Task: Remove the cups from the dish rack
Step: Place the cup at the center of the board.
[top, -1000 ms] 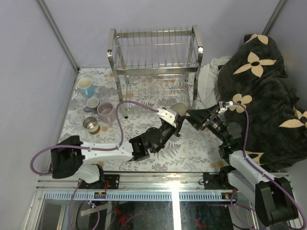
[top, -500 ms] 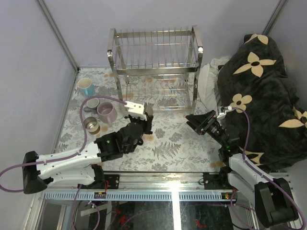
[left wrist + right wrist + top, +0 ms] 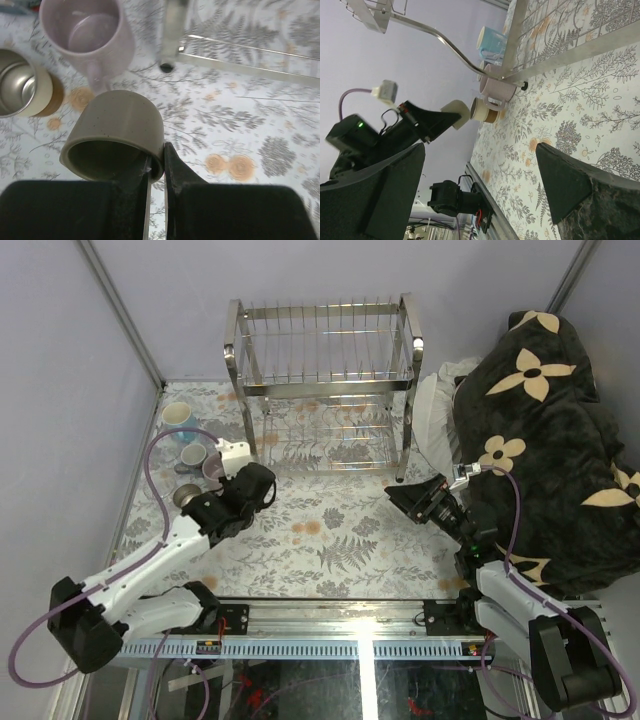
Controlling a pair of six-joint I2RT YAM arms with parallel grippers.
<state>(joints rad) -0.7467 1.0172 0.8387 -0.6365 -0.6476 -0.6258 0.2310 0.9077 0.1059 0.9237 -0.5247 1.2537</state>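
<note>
My left gripper (image 3: 156, 161) is shut on the rim of the olive-grey mug (image 3: 117, 134), one finger inside and one outside, and holds it tilted well above the table. In the top view the left gripper (image 3: 212, 506) is beside the group of cups, and the arm hides the mug. The pale lilac mug (image 3: 87, 35) and the brown-and-cream cup (image 3: 25, 90) stand just beyond it. The light blue mug (image 3: 178, 419) and grey-blue cup (image 3: 193, 454) stand farther back. The chrome dish rack (image 3: 325, 380) shows no cups. My right gripper (image 3: 405, 497) is open and empty.
A clear glass (image 3: 157, 486) stands at the table's left edge. A rack post (image 3: 172, 30) rises just right of the lilac mug. A black flowered blanket (image 3: 550, 430) is piled at the right. Purple walls close in the back and left.
My left arm has swung left from the rack's front right corner to the group of cups, carrying the olive-grey mug. The right gripper has lowered slightly.
</note>
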